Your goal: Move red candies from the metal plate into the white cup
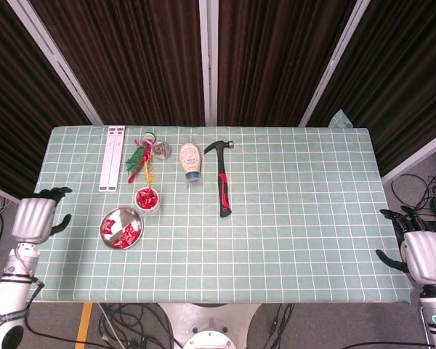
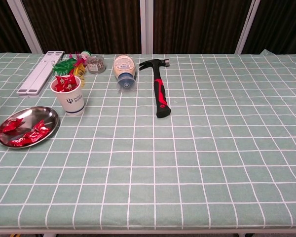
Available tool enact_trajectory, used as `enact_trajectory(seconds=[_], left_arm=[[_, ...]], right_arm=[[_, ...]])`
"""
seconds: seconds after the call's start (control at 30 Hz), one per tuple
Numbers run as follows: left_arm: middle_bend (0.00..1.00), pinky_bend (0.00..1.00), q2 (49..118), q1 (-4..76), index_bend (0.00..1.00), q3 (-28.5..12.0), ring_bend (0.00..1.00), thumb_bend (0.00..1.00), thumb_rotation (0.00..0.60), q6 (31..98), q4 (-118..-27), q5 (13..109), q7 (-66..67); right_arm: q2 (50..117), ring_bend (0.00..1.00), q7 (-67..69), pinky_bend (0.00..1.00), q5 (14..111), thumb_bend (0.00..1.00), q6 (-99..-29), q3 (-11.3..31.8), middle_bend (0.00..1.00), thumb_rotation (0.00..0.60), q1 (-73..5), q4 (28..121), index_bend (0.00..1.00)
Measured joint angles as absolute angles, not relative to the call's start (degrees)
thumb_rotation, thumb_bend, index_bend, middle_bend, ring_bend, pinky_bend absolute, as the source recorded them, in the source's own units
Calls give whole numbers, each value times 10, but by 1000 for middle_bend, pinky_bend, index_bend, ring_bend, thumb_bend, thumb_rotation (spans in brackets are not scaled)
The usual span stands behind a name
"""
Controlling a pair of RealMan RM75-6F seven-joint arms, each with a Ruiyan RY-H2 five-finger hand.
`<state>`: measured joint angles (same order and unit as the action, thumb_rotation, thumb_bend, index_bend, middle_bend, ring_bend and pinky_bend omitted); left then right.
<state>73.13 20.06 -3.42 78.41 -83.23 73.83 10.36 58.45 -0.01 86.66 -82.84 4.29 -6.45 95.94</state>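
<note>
While both hands hang off table edges, left hand (image 1: 35, 219) fingers spread, right hand (image 1: 424, 256) open too.

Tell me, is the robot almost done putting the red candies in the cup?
Not yet. Some red candies already sit in the white cup, heaped up to its rim. Right now nothing is being carried: the left hand is off the table's left edge holding nothing, and the right hand waits beyond the right edge. Several red candies are left on the metal plate.

Dark pleated curtains (image 1: 138, 58) behind, white frame posts (image 1: 209, 58), cables on grey floor (image 1: 429, 189).
</note>
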Motion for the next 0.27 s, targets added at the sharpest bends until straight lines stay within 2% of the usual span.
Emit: enact_trajectory(seconds=[0.1,0.27], left_arm=[[397,377,720,170,344,-17,340,296,600,821,-848,755,107],[297,249,705,130,333,5,219,297,600,861,-884,781,119]], right_arm=[[592,80,11,252,882,96,-839,38,259,600,-63,949,196],[601,67,22,239,894,96,-853,31,254,600,-55,937,196]])
